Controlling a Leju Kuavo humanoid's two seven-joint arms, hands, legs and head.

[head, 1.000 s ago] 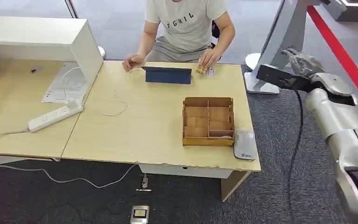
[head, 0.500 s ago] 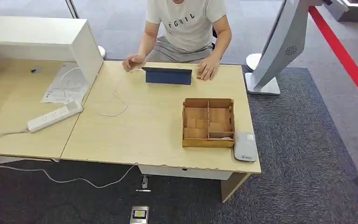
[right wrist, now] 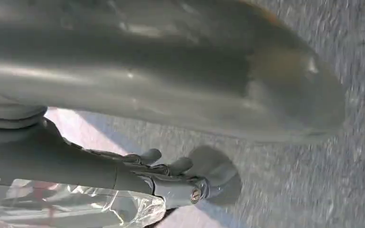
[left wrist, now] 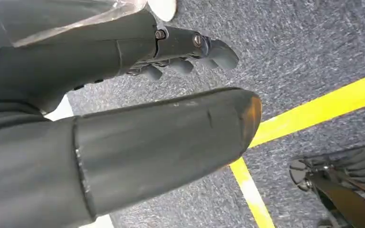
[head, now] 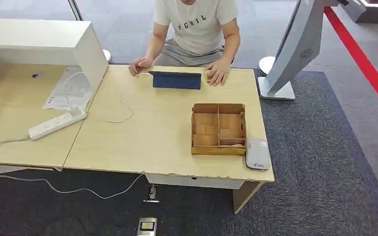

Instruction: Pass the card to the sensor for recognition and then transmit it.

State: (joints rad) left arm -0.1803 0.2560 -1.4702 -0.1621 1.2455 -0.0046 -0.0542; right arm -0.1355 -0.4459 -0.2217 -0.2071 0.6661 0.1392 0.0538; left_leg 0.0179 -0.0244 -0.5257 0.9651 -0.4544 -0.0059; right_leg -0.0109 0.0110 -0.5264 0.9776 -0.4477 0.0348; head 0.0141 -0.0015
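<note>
Floor: grey carpet [head: 325, 147] around the desk, with a red stripe [head: 369, 69] at far right; the left wrist view shows yellow floor lines [left wrist: 313, 109] on the same carpet.
Left hand [left wrist: 171, 95]: hangs over the carpet, thumb straight, dark fingers [left wrist: 204, 47] lightly bent and apart from the thumb, nothing between them.
Right hand [right wrist: 180, 118]: hangs over the carpet, thumb apart from the loosely bent fingers [right wrist: 171, 173], nothing held; picture blurred.
Floor device [head: 147, 226]: small box with a screen, on the carpet in front of the desk.
Desk [head: 152, 142]: light wood, 2 tops joined side by side.
Card reader [head: 257, 154]: flat, grey-white, at the near right corner of the desk, just beside the wooden box.
Wooden box [head: 219, 129]: open compartments; a thin pale item lies in the near right compartment, possibly the card, cannot tell.
Power strip [head: 56, 123]: white, on the left desk top, cable trailing to the left.
Tablet [head: 176, 80]: dark blue cover, propped at the far edge.
Person [head: 197, 24]: seated behind the desk, both hands on its far edge; the hand beside the tablet rests on small items.
White stand [head: 288, 54]: on the floor, right of the desk.
</note>
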